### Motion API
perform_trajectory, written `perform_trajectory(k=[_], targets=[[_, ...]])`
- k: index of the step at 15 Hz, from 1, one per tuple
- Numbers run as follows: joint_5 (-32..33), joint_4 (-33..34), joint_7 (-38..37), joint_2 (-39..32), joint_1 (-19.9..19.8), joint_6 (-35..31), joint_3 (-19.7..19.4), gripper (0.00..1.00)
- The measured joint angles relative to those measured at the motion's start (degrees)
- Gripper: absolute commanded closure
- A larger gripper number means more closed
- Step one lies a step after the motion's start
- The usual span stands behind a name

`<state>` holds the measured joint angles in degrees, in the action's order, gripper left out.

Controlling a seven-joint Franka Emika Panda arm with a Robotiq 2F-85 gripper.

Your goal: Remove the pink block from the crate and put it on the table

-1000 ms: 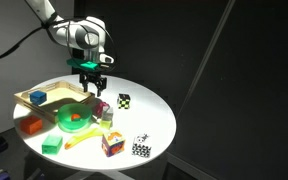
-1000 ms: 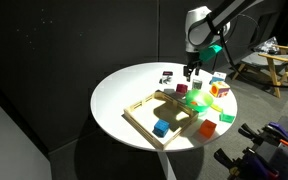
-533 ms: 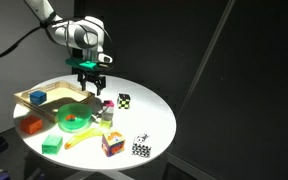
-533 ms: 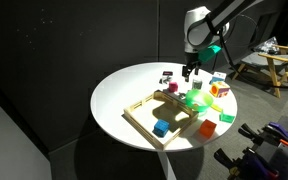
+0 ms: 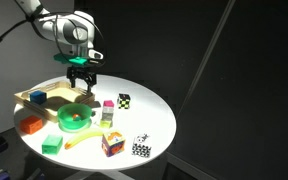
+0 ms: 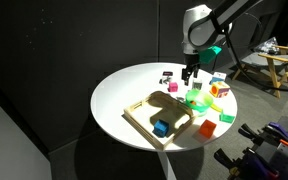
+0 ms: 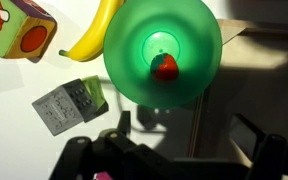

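Fingers point(image 5: 91, 85) of the black robot gripper point(image 5: 82, 86) point down, spread apart and empty. In an exterior view they hang over the spot where the shallow light-wood crate point(image 5: 52, 101) meets the round green bowl point(image 5: 62, 120). The small magenta-pink block point(image 5: 108, 102) appears to sit on the round white table point(image 5: 149, 115), outside the crate and just beside a black-and-yellow-green checkered cube point(image 5: 124, 100). A blue block point(image 5: 36, 97) lies inside the crate.

In an exterior view from another side, the pink block point(image 6: 173, 87) again appears to rest on bare tabletop next to the checkered cube, near the gripper and apart from the crate. The crate holds the blue block and a dark shadow, and no pink shows in it.

In the wrist view, two dark finger shapes stand wide apart at the bottom with nothing between them. The green bowl fills the middle and holds one small red object point(image 7: 165, 68). A yellow banana point(image 7: 89, 35), a multicoloured cube point(image 7: 19, 30) and a grey cube point(image 7: 69, 103) lie on the table beside it. The pink block cannot be made out clearly here.

Judging by this, the block is already out, so what remains is clearing away. A straight lift with the fingers kept spread would avoid clipping the bowl's rim, the crate wall or the grey cube.
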<state>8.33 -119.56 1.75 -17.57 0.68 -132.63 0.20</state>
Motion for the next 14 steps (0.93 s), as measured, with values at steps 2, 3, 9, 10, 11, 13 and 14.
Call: perform_trajectory(k=[2,3,9,10,11,13,14], targets=[[0.0,-2.2,0.61,2.36,0.13,0.0,0.63,0.0],[0.0,-3.28,0.82,3.53,0.14,0.0,0.9,0.0],[-1.56,-10.17,2.03,11.55,0.42,0.44,2.05,0.0],[-2.5,-11.29,2.72,12.88,0.6,0.63,2.24,0.0],[-3.42,-12.35,3.4,14.2,0.83,0.91,2.4,0.0],[-5.09,-14.32,4.65,16.74,1.37,2.04,2.68,0.0],[-5.82,-15.21,5.29,17.98,1.66,2.75,2.76,0.0]])
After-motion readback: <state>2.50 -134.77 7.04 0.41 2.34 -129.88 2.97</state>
